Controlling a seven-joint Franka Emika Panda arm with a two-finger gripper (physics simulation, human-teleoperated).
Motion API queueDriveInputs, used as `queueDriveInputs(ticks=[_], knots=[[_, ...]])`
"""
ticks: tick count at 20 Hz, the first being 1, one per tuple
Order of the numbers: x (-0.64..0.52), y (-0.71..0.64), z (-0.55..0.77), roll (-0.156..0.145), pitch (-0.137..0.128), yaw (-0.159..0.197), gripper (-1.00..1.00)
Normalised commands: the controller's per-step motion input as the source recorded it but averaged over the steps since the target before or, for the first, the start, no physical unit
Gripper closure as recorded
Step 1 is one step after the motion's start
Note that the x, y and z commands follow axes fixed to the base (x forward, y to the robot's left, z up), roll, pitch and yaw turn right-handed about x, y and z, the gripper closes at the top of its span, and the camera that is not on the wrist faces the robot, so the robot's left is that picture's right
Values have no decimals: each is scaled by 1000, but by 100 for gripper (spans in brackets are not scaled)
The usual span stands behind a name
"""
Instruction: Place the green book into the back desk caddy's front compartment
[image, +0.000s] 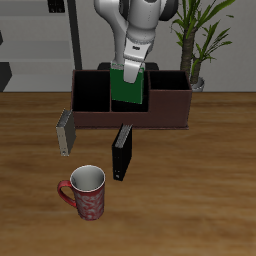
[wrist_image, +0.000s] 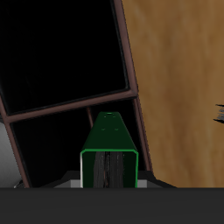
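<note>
Pincer (image: 131, 70) clamped on upright green book (image: 128, 88) (over back desk caddy (image: 160, 110), middle section).

No readable text, label or number shows anywhere, though small print might escape these coarse renders.

the worktop (image: 200, 180) shows a warm wood grain with a satin look. the green book (image: 128, 90) has a smooth, matt cover. the back desk caddy (image: 165, 112) looks like matt reddish-brown board with flat black inner walls. the mug (image: 88, 193) is glazed and glossy. the gripper (image: 132, 68) casing is smooth white plastic.
</note>
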Motion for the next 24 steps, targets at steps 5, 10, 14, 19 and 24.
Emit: queueDriveInputs(ticks=[5,10,14,19,24], knots=[[7,-46,-110,-5,21,1,100],[31,5,-79,2,15,4,100],[-14,-11,-118,6,24,7,100],[41,37,-181,6,37,10,100],[-6,18,-68,7,15,6,100]])
